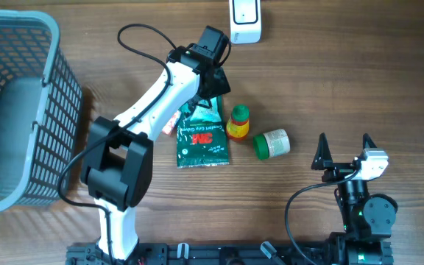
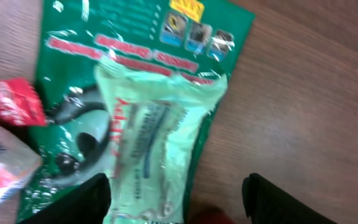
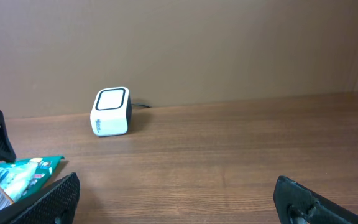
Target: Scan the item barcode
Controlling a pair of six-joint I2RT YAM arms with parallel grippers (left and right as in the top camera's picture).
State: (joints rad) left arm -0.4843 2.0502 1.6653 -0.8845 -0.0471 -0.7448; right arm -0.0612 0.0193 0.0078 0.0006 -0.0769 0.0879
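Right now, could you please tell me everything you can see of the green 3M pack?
The green 3M pack is a flat, glossy plastic pouch with red lettering, lying face up on the table. A pale green packet lies on top of it, a red wrapper touches one edge, and the left gripper hangs open above it.

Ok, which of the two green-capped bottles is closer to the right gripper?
The white jar. It lies between the orange-labelled bottle and the right gripper, so it is the nearer one.
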